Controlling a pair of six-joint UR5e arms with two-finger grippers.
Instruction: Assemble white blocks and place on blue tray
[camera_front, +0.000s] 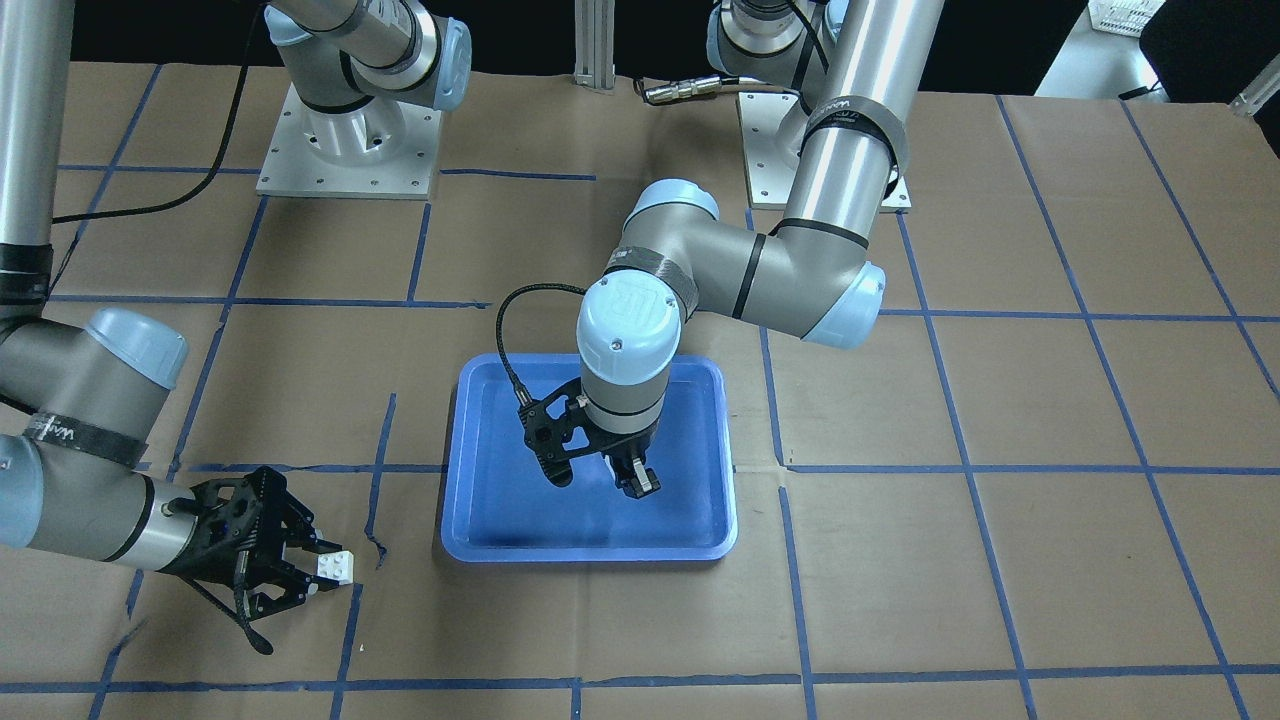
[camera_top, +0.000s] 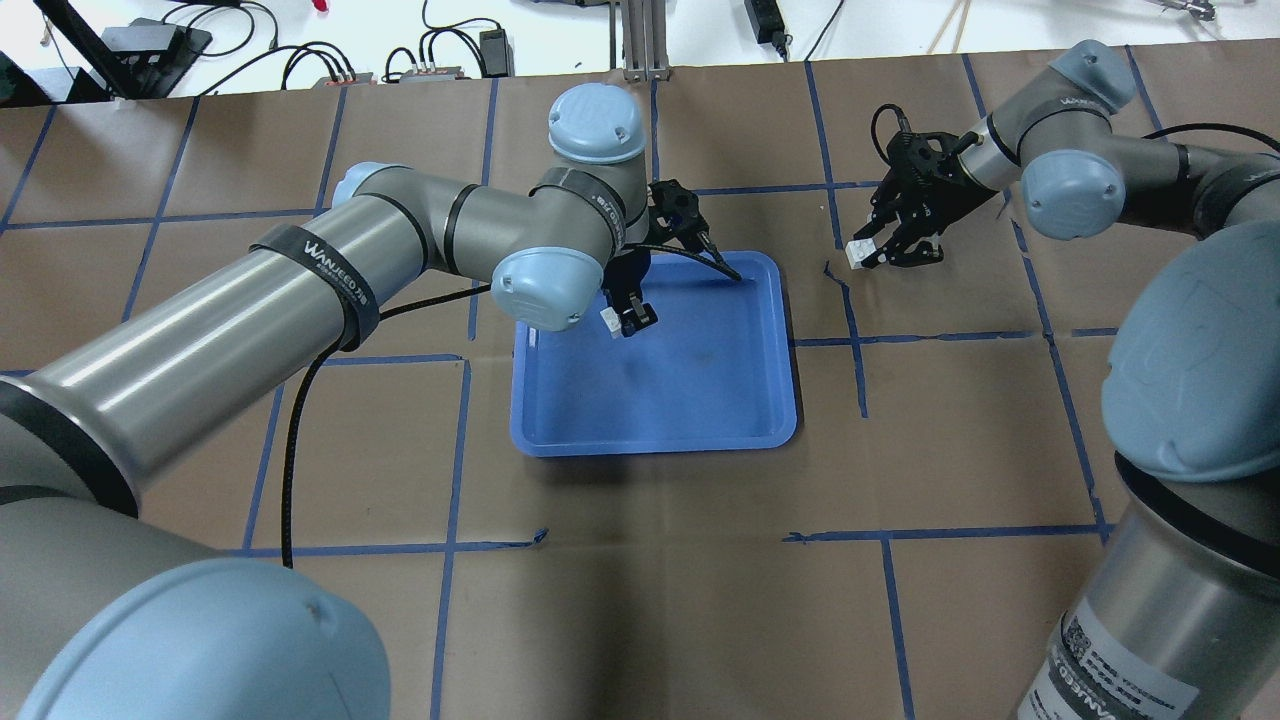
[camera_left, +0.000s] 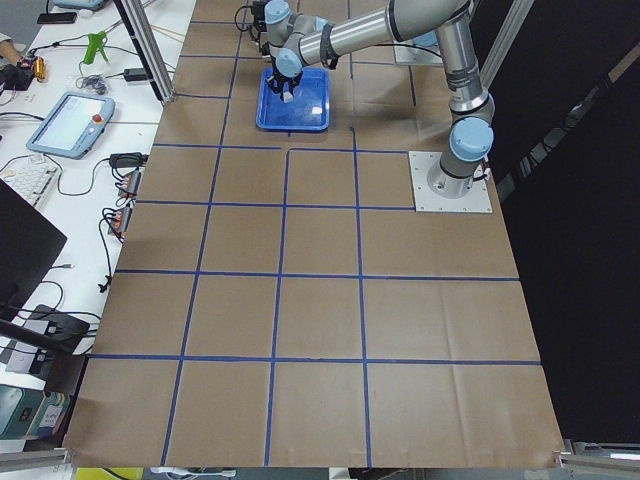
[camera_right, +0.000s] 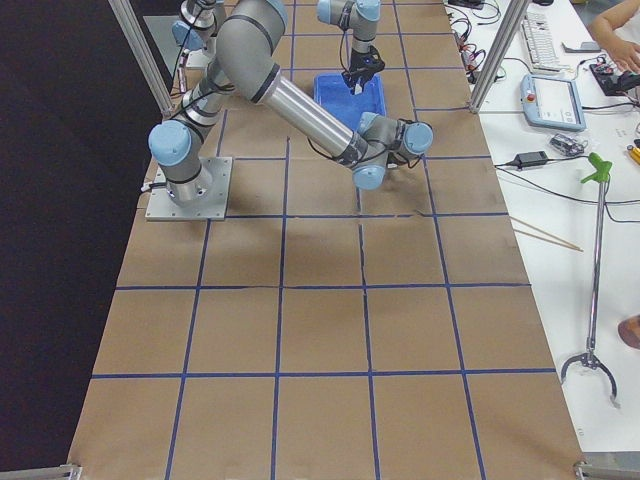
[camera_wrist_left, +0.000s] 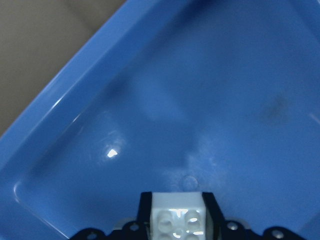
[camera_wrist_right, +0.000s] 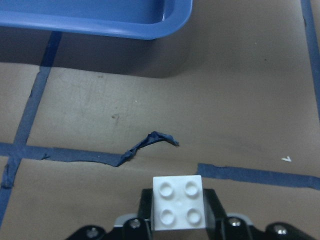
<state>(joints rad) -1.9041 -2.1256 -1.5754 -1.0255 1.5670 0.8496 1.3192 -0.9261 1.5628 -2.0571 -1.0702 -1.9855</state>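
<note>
My left gripper (camera_top: 625, 320) hangs over the far left part of the blue tray (camera_top: 650, 440), shut on a white block (camera_top: 610, 320). The left wrist view shows this block (camera_wrist_left: 178, 217) studs up between the fingers, above the tray floor (camera_wrist_left: 225, 100). My right gripper (camera_top: 875, 250) is to the right of the tray, low over the brown paper, closing on the other white block (camera_top: 857, 252). The right wrist view shows that block (camera_wrist_right: 178, 202) with four studs and the tray corner (camera_wrist_right: 100, 20) ahead. In the front view the tray (camera_front: 590, 550) is in the middle, with the right gripper (camera_front: 322, 570) at lower left.
The table is covered in brown paper with a blue tape grid. A torn curl of tape (camera_wrist_right: 150, 142) lies between the right gripper and the tray. The two arm base plates (camera_front: 350, 150) stand at the robot's side of the table.
</note>
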